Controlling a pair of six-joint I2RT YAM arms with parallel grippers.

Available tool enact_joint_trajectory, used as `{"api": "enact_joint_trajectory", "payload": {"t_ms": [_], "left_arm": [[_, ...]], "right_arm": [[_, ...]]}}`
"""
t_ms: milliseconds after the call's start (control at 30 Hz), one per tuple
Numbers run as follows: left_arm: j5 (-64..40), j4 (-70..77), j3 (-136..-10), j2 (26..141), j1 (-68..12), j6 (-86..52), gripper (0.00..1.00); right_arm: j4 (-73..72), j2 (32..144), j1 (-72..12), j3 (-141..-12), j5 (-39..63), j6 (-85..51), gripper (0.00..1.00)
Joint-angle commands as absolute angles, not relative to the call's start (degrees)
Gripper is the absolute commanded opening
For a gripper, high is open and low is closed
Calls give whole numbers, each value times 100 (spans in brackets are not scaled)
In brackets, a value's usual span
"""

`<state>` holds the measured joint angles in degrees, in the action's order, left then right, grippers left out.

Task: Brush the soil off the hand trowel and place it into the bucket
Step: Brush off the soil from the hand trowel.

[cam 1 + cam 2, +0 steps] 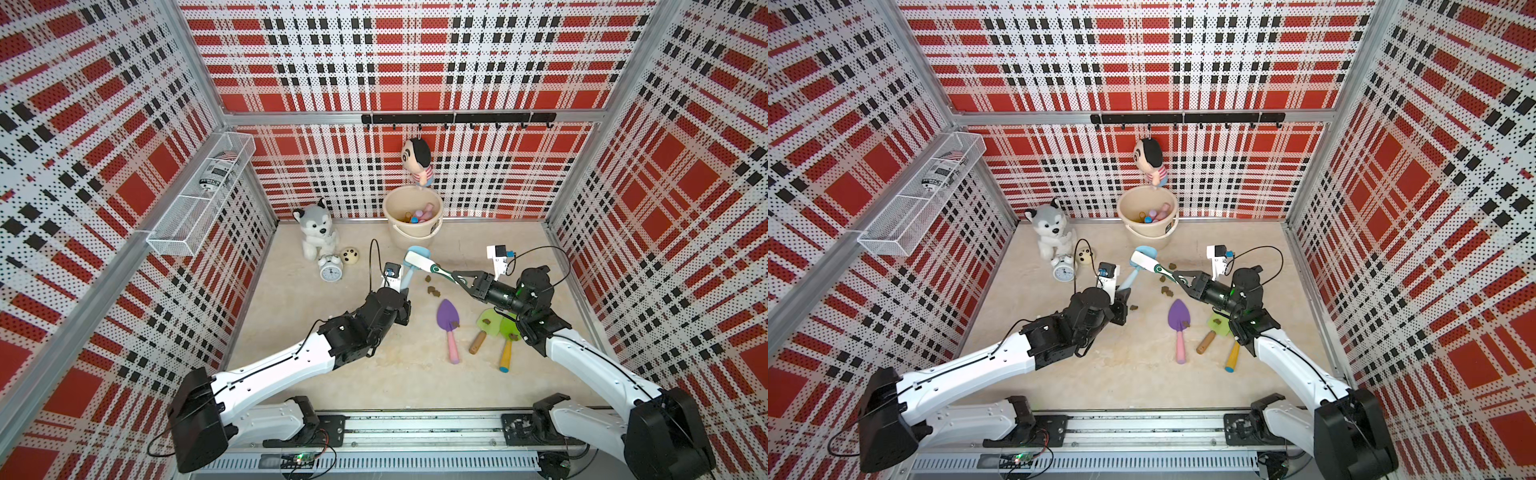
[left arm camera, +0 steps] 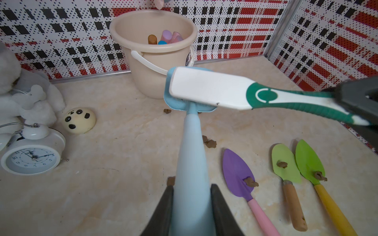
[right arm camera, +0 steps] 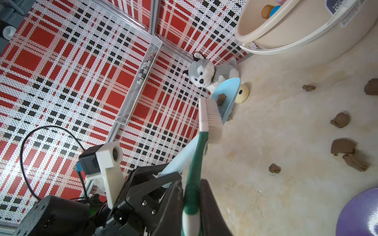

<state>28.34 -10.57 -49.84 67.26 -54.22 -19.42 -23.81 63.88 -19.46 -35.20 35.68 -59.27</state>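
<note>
My left gripper (image 2: 192, 187) is shut on the handle of a light-blue hand trowel (image 2: 192, 153), which it holds raised with its blade (image 1: 417, 252) toward the bucket. My right gripper (image 3: 192, 183) is shut on the green handle of a white brush (image 2: 208, 87). The brush's bristles (image 3: 213, 116) rest on the blade, touching a lump of soil (image 3: 221, 98) there. More soil lumps (image 1: 432, 291) lie on the table below. The cream bucket (image 1: 411, 237) stands at the back wall with several handles showing inside.
A purple trowel (image 1: 448, 316) and two green trowels (image 1: 488, 320) lie near the right arm, each carrying a soil lump. A husky plush (image 1: 316, 232), an alarm clock (image 1: 331, 271) and a panda bun (image 1: 350, 255) sit at the back left. A doll (image 1: 417, 160) hangs above the bucket.
</note>
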Motion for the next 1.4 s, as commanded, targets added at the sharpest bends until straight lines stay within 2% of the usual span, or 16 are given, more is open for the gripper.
{"api": "enact_joint_trajectory", "payload": {"t_ms": [0, 367, 500, 600, 867, 1367], "left_arm": [[3006, -967, -4972, 6609, -5484, -1890, 0], [2911, -925, -4910, 6664, -5537, -1898, 0], [2795, -831, -4855, 6670, -5546, -1893, 0], [2793, -796, -4866, 6694, -5545, -1898, 0], [2867, -799, -4887, 6579, -5545, -1898, 0], [2909, -829, -4865, 6557, -5555, -1859, 0]], "right_arm": [[-2200, 6220, -1828, -3596, 3317, -5779, 0], [-1930, 5898, -1623, -3659, 3161, -5590, 0], [-2869, 6065, -1735, -3593, 3930, -5854, 0], [-3088, 6284, -1956, -3621, 4106, -5909, 0], [-2397, 6346, -1909, -3507, 3297, -5678, 0], [-1957, 6129, -1465, -3562, 2999, -5639, 0]]}}
